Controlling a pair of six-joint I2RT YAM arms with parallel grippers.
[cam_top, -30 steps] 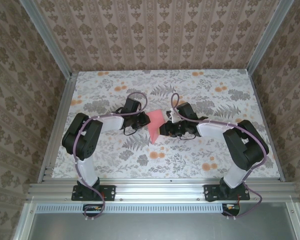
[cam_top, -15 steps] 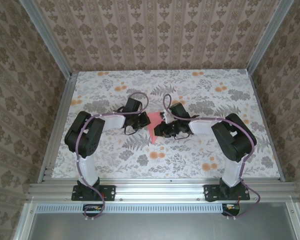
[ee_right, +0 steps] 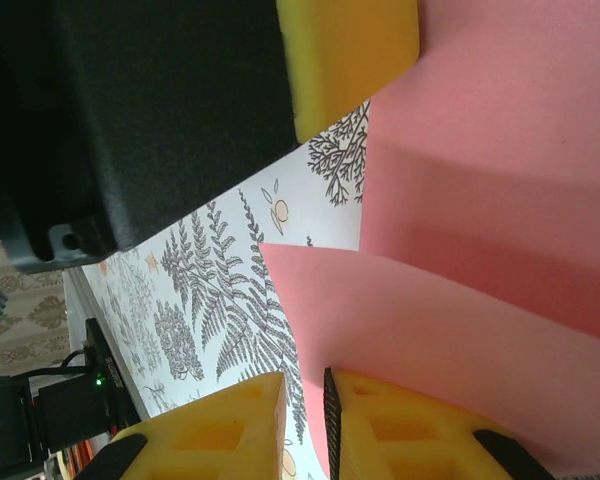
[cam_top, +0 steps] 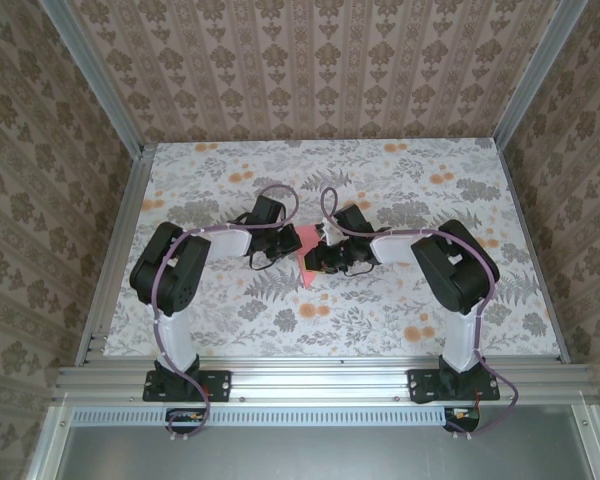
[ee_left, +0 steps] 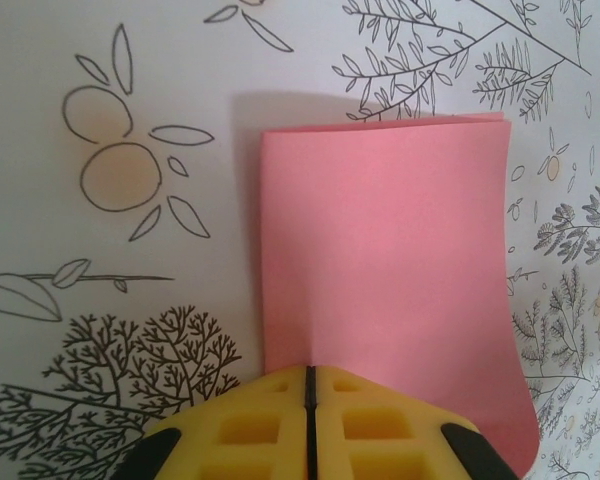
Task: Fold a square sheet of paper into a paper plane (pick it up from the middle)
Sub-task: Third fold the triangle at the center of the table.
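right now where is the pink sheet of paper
In the top view the square sheet of paper is central, between the left gripper and right gripper; the left one presses on it near its edge.

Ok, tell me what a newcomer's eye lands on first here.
The folded pink-red paper at mid-table stands out first, as the one plain bright patch on the flower-printed table. Next comes the left gripper, its yellow pads shut together at the paper's near edge. The right gripper sits at another edge, where the sheet shows two layers.
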